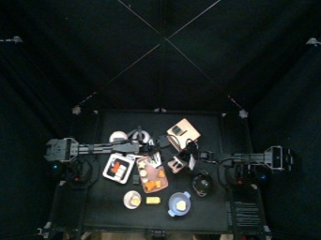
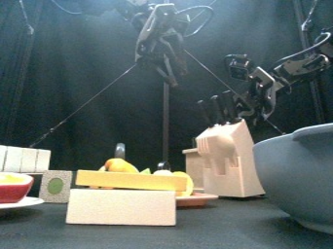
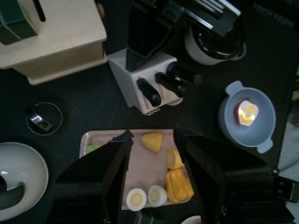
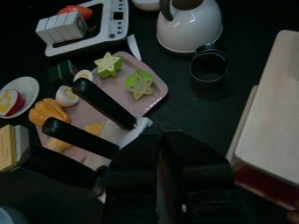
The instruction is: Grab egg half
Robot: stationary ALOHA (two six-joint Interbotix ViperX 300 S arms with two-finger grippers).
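Your right gripper [image 4: 65,105] is at the knife block beside the pink tray [image 4: 149,103] near the middle of the table [image 1: 100,127]. Its jaws are nearly shut, gripping the knife block's edge. The egg half [image 4: 68,94] lies at the tray's edge, clear of the jaw tips. Two green star slices [image 4: 140,85] lie well away from the jaws on the same tray.

Room is tight. The white kettle [image 4: 187,22] and the wooden box [image 4: 274,105] stand toward the table's back edge, and the knife block [image 3: 146,79] sits close to the tray. The blue dish [image 3: 247,112] is near the front edge.

Your left gripper [image 3: 158,140] hovers above the tray, jaws spread wide and empty.
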